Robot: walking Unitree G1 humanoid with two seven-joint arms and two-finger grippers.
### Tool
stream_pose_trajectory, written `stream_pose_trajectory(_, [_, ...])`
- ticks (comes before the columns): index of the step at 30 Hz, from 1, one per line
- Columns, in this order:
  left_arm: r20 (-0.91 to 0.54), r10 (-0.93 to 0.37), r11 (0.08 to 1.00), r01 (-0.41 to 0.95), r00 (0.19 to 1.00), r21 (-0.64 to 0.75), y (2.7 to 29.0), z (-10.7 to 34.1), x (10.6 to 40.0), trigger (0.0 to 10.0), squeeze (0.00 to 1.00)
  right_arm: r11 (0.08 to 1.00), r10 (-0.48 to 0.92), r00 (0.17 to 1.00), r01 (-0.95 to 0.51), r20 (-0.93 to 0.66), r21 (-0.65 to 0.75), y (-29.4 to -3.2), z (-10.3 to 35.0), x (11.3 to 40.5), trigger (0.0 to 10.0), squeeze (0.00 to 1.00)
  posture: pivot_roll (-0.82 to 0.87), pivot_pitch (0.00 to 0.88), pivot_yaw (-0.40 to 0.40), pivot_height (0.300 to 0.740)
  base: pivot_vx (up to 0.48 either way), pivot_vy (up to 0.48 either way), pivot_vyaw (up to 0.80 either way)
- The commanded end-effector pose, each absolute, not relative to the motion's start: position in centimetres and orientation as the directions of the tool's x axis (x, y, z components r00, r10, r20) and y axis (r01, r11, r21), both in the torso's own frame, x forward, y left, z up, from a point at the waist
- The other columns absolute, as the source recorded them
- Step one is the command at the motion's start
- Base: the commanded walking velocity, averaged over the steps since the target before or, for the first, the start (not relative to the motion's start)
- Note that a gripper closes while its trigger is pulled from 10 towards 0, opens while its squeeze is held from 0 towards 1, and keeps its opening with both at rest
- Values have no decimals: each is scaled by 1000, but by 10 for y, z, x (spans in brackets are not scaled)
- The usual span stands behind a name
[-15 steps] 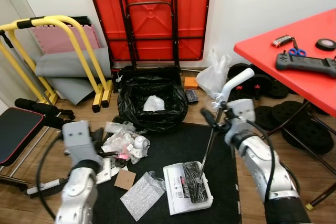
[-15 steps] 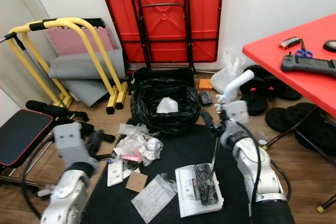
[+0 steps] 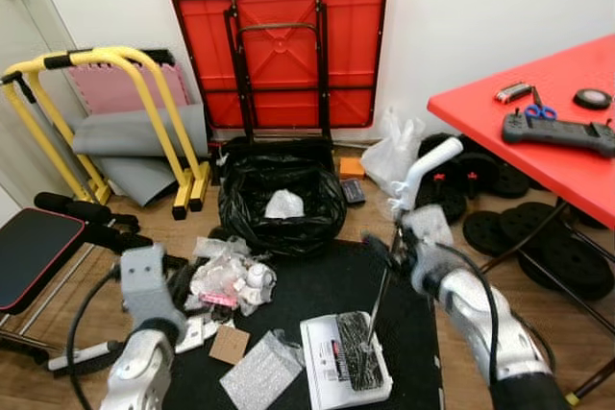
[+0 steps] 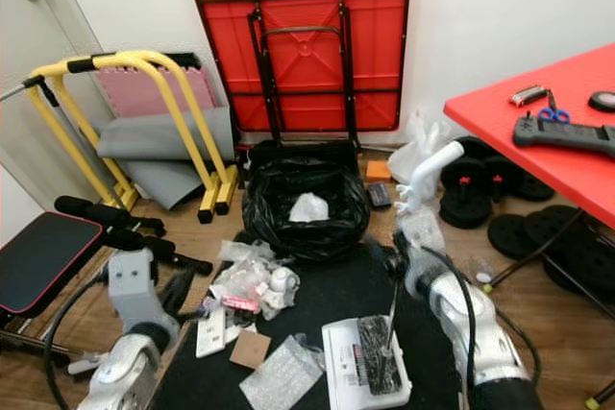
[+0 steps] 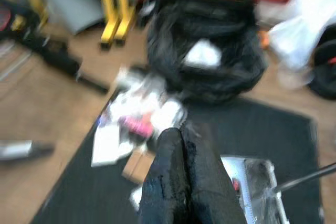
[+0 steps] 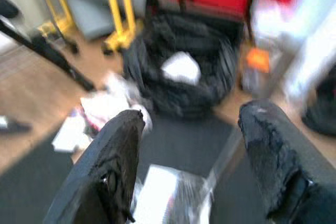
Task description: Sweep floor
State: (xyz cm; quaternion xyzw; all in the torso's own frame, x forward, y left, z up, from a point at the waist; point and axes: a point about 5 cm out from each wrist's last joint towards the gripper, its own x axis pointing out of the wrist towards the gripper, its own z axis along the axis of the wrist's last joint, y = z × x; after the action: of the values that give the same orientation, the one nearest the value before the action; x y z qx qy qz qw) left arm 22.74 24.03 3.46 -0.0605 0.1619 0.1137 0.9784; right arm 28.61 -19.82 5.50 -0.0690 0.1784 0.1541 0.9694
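**Dustpan handle between spread fingers, dustpan on the mat**

The right gripper (image 3: pixel 382 254) is above the black mat (image 3: pixel 307 285), near its right edge. Its two black fingers (image 6: pixel 118 150) stand wide apart in the right wrist view, and the thin metal rod of the long-handled dustpan passes between them; I cannot tell if the fingers really press on it. The white grip of the dustpan (image 3: pixel 428 160) rises above the wrist, and the rod goes down at a slant to the white pan, which lies at the front edge of the mat.

The left gripper (image 5: pixel 181 177) has its fingers pressed together, with nothing between them, over the left side of the mat.

A heap of crumpled plastic rubbish (image 3: pixel 226 276) lies on the left part of the mat, with a piece of cardboard (image 3: pixel 229 344) and a sheet of bubble wrap (image 3: pixel 259 372) nearer the front edge. A black trash bag (image 3: pixel 279 197) stands open just behind the back edge of the mat.
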Motion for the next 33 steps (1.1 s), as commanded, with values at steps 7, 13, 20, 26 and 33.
stream_pose_trajectory(7, [-528, 270, 936, -349, 805, -54, 264, -17, 194, 10000, 0, 975, 125, 831, -204, -542, -89, -232, 14, 266, 10000, 0, -30, 0, 25, 740, 0, 0, 0])
stream_pose_trajectory(13, [-622, 280, 927, -375, 732, -24, 268, -40, 178, 10000, 0, 988, 29, 785, -115, -619, -100, -249, -8, 250, 10000, 0, -29, 0, 24, 740, 0, 0, 0])
stream_pose_trajectory(20, [-789, 243, 942, -330, 565, 54, 257, -79, 143, 10000, 0, 994, -107, 657, 66, -746, -85, -262, -46, 211, 10000, 0, -42, 0, 36, 740, 0, 0, 0])
stream_pose_trajectory(26, [-863, 222, 943, -325, 454, 71, 239, -97, 119, 10000, 0, 983, -180, 508, 127, -842, -134, -262, -72, 173, 10000, 0, -30, 0, 25, 740, 0, 0, 0])
stream_pose_trajectory(33, [-878, 188, 956, -288, 439, 60, 224, -103, 115, 10000, 0, 984, -174, 497, 130, -850, -125, -260, -75, 169, 10000, 0, -34, 0, 24, 740, 0, 0, 0])
